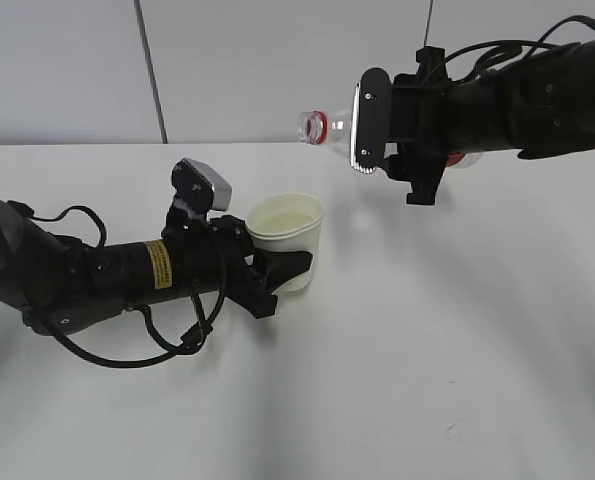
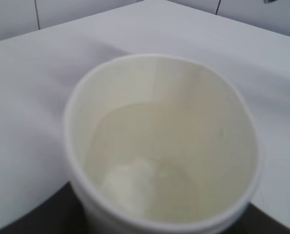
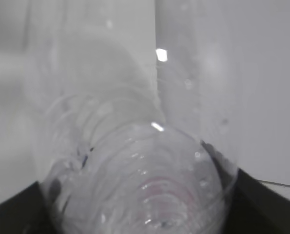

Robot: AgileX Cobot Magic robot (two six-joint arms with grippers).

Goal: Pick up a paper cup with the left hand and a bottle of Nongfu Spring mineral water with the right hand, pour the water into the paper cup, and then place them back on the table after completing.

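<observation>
You have the paper cup (image 1: 286,240) left of centre on the table (image 1: 427,380), between the left hand's (image 1: 277,272) jaws. The bottle (image 1: 327,128) lies sideways in the right hand (image 1: 397,130), above and right of the cup.

1. Exterior: looks down at a slant across the white table (image 1: 457,380) toward the back wall, taking in both arms.
2. Left wrist: pressed close above the paper cup (image 2: 159,146), peering into it; shared with exterior.
3. Right wrist: tight along the bottle (image 3: 135,161), blurred, probably neck-ward.
</observation>
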